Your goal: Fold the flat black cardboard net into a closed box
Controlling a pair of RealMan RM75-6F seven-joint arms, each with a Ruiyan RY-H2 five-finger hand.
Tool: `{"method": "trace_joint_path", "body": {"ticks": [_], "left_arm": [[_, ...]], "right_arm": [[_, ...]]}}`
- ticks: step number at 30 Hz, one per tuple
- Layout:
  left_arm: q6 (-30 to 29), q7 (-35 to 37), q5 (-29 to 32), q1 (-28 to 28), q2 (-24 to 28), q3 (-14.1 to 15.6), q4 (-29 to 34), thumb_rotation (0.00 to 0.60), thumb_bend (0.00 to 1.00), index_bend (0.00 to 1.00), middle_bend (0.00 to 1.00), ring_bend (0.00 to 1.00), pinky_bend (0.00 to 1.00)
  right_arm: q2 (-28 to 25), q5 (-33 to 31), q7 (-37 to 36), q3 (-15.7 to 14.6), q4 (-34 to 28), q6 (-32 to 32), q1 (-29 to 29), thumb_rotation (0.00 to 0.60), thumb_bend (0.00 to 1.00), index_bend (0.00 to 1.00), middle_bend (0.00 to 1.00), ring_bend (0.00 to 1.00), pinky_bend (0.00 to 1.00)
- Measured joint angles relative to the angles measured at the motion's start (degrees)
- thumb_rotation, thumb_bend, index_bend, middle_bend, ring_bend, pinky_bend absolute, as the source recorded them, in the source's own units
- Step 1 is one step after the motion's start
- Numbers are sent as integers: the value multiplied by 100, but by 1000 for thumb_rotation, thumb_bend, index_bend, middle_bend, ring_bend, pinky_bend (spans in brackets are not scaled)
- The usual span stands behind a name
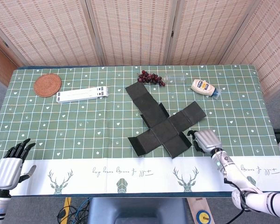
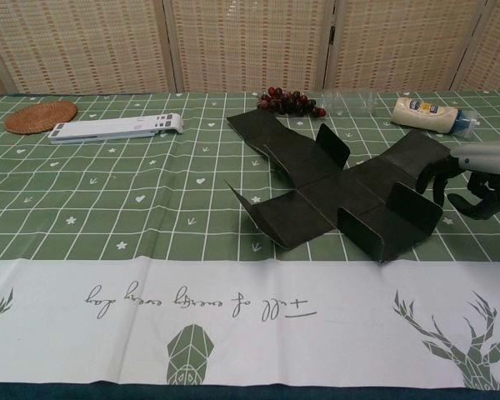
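The black cardboard net (image 1: 164, 122) lies spread as a cross in the middle of the table, with a few flaps bent up; the chest view shows its raised front flap (image 2: 392, 218). My right hand (image 1: 204, 140) hovers just off the net's near right corner, fingers curled downward and holding nothing; in the chest view the right hand (image 2: 475, 179) sits at the right edge, beside the raised flap. My left hand (image 1: 10, 161) hangs open over the table's near left corner, far from the net, and only the head view shows it.
A bunch of dark grapes (image 1: 151, 78) and a clear plastic bottle (image 1: 178, 78) lie behind the net. A mayonnaise bottle (image 1: 204, 87) is at the back right. A white folding stand (image 1: 82, 94) and a round woven coaster (image 1: 47, 85) sit at the back left.
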State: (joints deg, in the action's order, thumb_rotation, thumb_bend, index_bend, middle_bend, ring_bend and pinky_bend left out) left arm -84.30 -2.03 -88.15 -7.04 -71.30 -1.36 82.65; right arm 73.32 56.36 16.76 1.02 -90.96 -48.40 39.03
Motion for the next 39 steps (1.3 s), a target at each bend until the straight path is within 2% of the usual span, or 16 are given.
{"method": "trace_joint_path", "body": {"ticks": [5,12,24,29,32,35,39], "left_arm": [[9,-28,6,8,7,20,25,600,270,161,103,138,197],[-20,-5,-32,9,-2,33,15,600,270,161,103,138,197],[-78,50,-22,69,5,60,-35,600,270,161,103,138,197],[-89,33,-21,73,33,54,-5,600,270,161,103,138,197],[-85,14,-32,69,28,56,16,600,270,161,103,138,197],[-82,-14,-63,57,21,63,43,600,271,161,103,138,197],[-115,-50,-81,66,41,67,92,600,270,161,103,138,197]], "right_arm": [[114,277,-542,40,-52,132,-81,600,707,244,363,855,1000],[380,1199,-1405,106,-251,305,-125,600,707,237,357,855,1000],[1108,1984,-1945,295,-377,642,245,600,695,206,356,855,1000],[1061,2326,-1951,408,-551,510,358,600,619,206,355,855,1000],[927,2390,-1847,575,-595,411,449,600,562,206,355,855,1000],[870,2374,-1558,754,-506,380,598,600,460,206,355,855,1000],[899,2158,-1030,972,-221,507,912,600,373,206,350,855,1000]]}}
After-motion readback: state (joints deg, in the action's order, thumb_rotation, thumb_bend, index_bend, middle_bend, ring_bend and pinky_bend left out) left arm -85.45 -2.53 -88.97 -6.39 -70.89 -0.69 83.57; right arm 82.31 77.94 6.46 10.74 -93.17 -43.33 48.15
